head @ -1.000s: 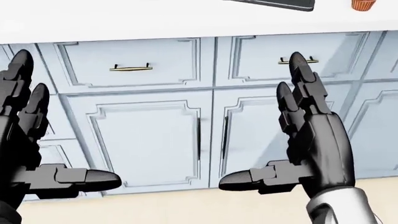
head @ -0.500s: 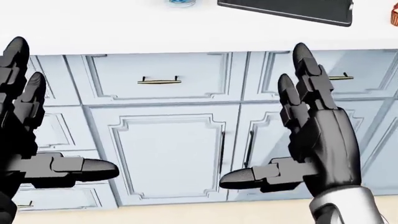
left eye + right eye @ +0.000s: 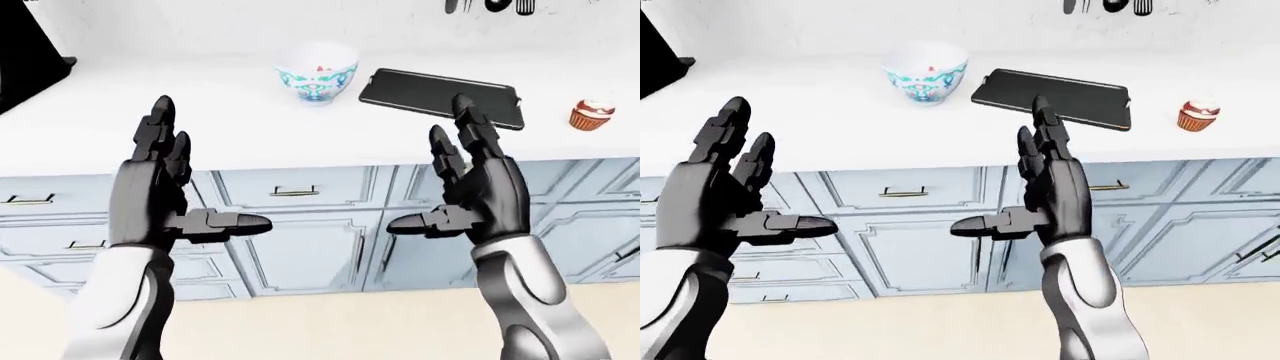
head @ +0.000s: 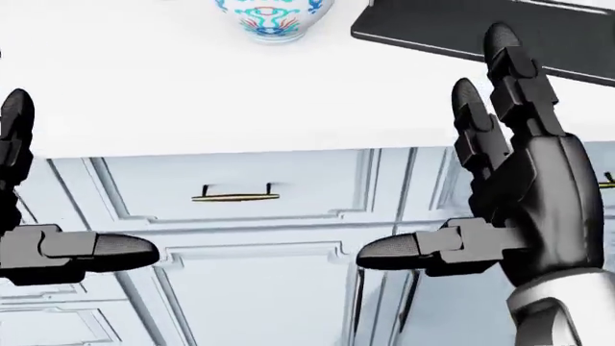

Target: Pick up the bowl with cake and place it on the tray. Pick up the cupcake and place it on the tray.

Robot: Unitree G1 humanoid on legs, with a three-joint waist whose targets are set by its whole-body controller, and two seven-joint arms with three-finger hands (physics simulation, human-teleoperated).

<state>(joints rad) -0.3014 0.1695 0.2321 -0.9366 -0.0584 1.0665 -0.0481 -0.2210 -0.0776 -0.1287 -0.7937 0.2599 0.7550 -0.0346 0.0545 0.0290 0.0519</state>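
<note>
A: On the white counter (image 3: 200, 127), what's been moved so far?

B: Nothing, I'd judge. The bowl with cake (image 3: 317, 72) stands just left of the black tray (image 3: 442, 94), not on it; the cupcake (image 3: 590, 115) sits off to the tray's right, apart from it.

A: And the hands?

B: Left hand (image 3: 160, 196) and right hand (image 3: 482, 193) both hang spread wide and empty before the blue cabinets (image 3: 300, 240). Both pickups remain.
</note>
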